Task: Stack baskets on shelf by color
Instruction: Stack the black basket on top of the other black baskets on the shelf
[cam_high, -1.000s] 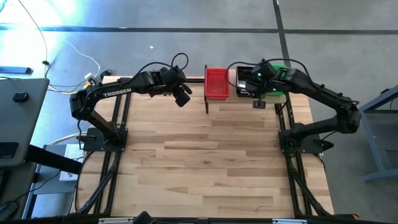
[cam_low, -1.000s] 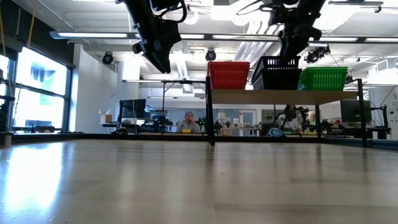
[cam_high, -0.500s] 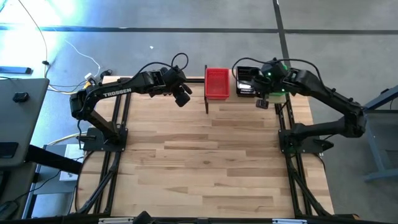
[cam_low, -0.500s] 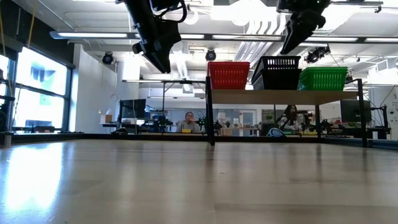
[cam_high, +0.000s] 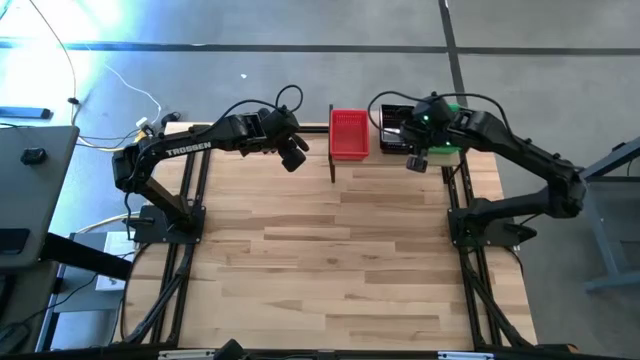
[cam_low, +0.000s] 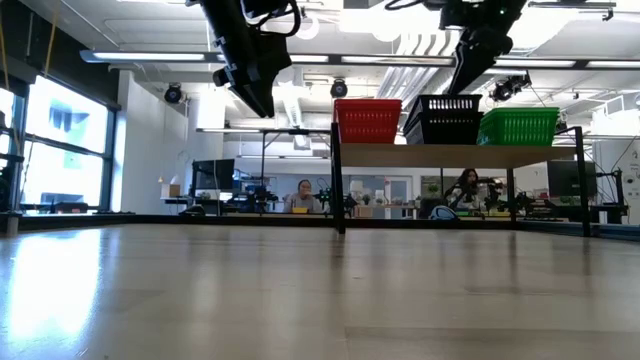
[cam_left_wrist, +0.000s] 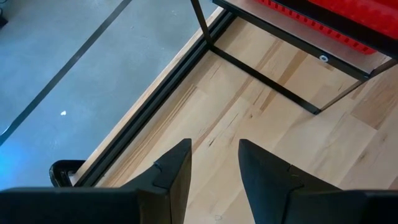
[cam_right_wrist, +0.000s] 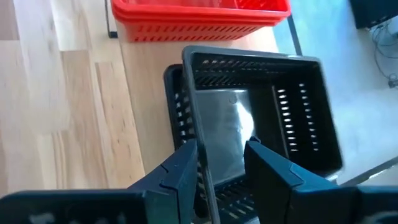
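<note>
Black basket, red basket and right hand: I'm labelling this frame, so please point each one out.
Black basket (cam_right_wrist: 273, 137): right wrist view, on its perforated side wall.
Red basket (cam_high: 348, 133): high view, middle of its open top.
Right hand (cam_right_wrist: 221, 163): right wrist view, midway between its fingertips.

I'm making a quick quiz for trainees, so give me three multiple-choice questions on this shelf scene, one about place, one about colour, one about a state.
1. Where is the right gripper?
A. over the black basket stack
B. at the table's front edge
C. over the red stack

2. What colour is the middle stack on the shelf?
A. red
B. black
C. green

3. How does the top black basket sit?
A. squarely nested
B. skewed on the one below
C. upside down

A: the high view shows it there.
B: black stands between red and green.
B: its rim is offset.
</note>
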